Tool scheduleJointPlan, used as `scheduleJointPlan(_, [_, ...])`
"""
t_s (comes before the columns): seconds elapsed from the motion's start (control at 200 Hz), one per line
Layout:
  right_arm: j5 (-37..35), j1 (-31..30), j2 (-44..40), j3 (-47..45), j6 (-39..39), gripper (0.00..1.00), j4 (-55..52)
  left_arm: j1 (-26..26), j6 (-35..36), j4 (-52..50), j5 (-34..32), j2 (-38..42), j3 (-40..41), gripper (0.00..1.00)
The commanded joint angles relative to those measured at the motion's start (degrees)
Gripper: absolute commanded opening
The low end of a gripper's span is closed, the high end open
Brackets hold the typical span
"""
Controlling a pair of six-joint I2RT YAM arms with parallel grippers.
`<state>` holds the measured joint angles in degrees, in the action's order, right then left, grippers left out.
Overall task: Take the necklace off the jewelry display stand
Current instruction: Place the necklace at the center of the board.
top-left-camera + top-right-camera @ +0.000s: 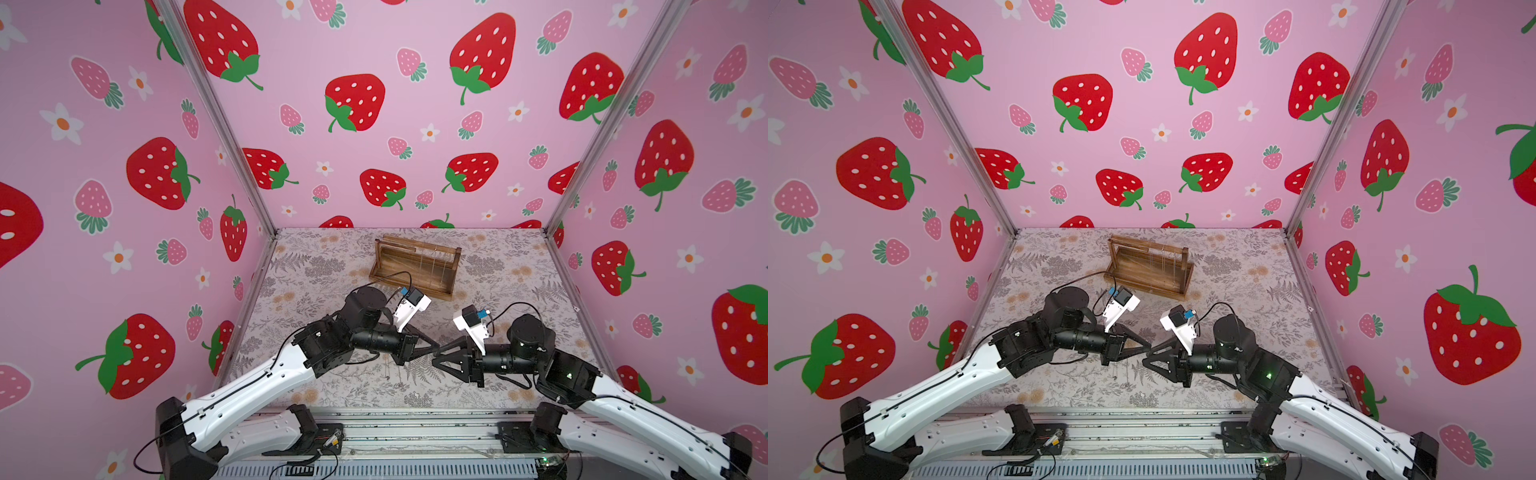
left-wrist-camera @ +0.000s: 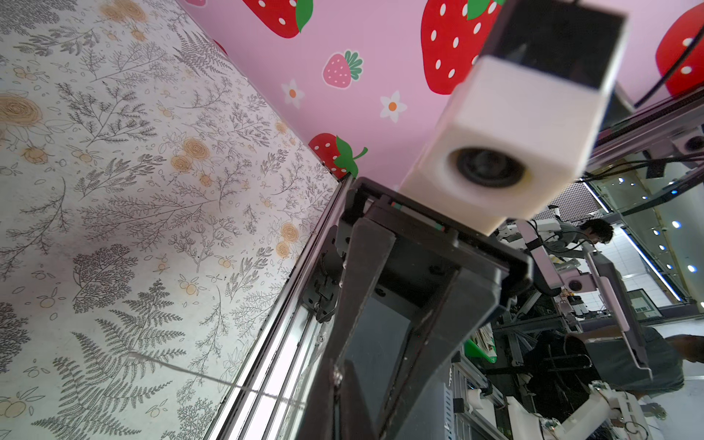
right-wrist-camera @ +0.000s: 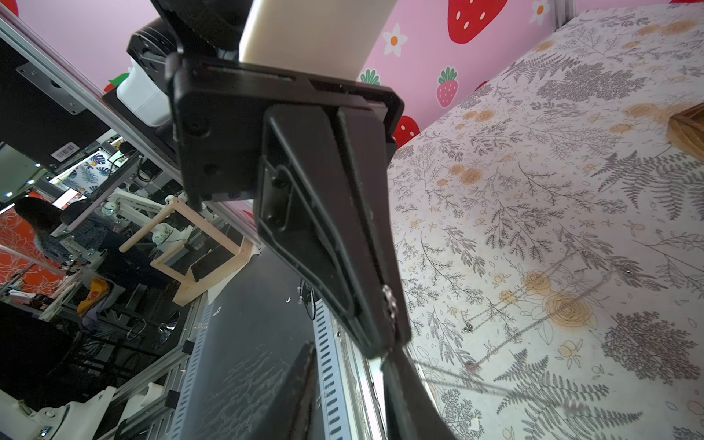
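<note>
The brown wooden jewelry display stand (image 1: 409,272) (image 1: 1144,276) sits at the back of the table, with thin chains hanging from its top bars. Only its corner (image 3: 687,131) shows in the right wrist view. Both grippers meet tip to tip at mid-table, well in front of the stand. My left gripper (image 1: 433,347) (image 1: 1147,347) (image 2: 338,407) is shut, and the necklace's thin silver chain (image 2: 190,371) runs taut from its tips out over the table. Its chain and small pendant (image 3: 466,327) show beside the tips. My right gripper (image 1: 436,358) (image 1: 1146,360) (image 3: 354,396) faces the left one, fingers apart.
The floral table cover (image 1: 332,386) is ringed by pink strawberry walls and metal corner posts (image 1: 557,220). A metal rail (image 1: 415,428) runs along the front edge where both arm bases sit.
</note>
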<state>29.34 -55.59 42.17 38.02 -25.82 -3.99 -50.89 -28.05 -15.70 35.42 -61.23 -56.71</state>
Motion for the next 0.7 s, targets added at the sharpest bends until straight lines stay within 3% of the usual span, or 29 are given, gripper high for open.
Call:
scheduleJointPlan(0.0, [0.16,-0.48,-1.21,-0.22,-0.02,0.24,2.10,0.05,1.33,-0.48,-0.94,-0.06,-1.66,0.00])
scheduleJointPlan(0.235, [-2.43,-0.48,-1.56,0.59,0.47,0.00,-0.26,0.09,0.98,-0.29,-0.79,0.27,-1.48,0.00])
scheduleJointPlan(0.545, [-5.00,-0.50,-1.92,0.22,0.95,0.00,-1.98,0.09,1.31,-1.53,-0.94,2.32,-1.90,0.00])
scheduleJointPlan(0.63, [-5.04,-0.48,-2.01,0.16,1.13,0.20,-1.99,0.09,1.42,-2.01,-0.95,2.58,-2.16,0.00])
scheduleJointPlan(0.695, [-5.00,-0.48,-2.01,0.14,1.30,0.27,-1.94,0.09,1.33,-1.96,-0.80,2.52,-2.31,0.00])
